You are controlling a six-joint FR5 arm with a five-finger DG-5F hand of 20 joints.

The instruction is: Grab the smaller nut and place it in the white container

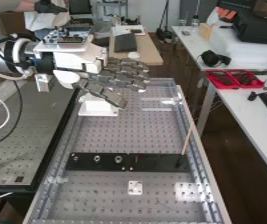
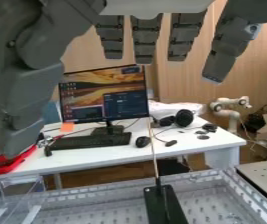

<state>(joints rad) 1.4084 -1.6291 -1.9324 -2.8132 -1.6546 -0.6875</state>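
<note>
In the high view the hand [image 1: 114, 75] is over the far end of the perforated bench, its fingers partly curled and pointing right, holding nothing. On the flat black bar [image 1: 150, 162] stand the smaller nut [image 1: 75, 158], the larger nut [image 1: 97, 158] and the bearing [image 1: 118, 159]; the hand is well beyond them. A white container [image 1: 98, 107] sits on the bench just below the hand. In the wrist view the hand [image 2: 147, 37] shows its partly curled fingers and, nearer, its thumb. Part of the black bar [image 2: 165, 205] is seen there too.
A thin wooden stick [image 1: 187, 137] stands upright at the bar's right end. A small white plate [image 1: 135, 187] lies nearer on the bench. Clear plastic pieces [image 1: 158, 105] are at the far right. Red trays [image 1: 233, 79] rest on the side table [image 1: 250, 107].
</note>
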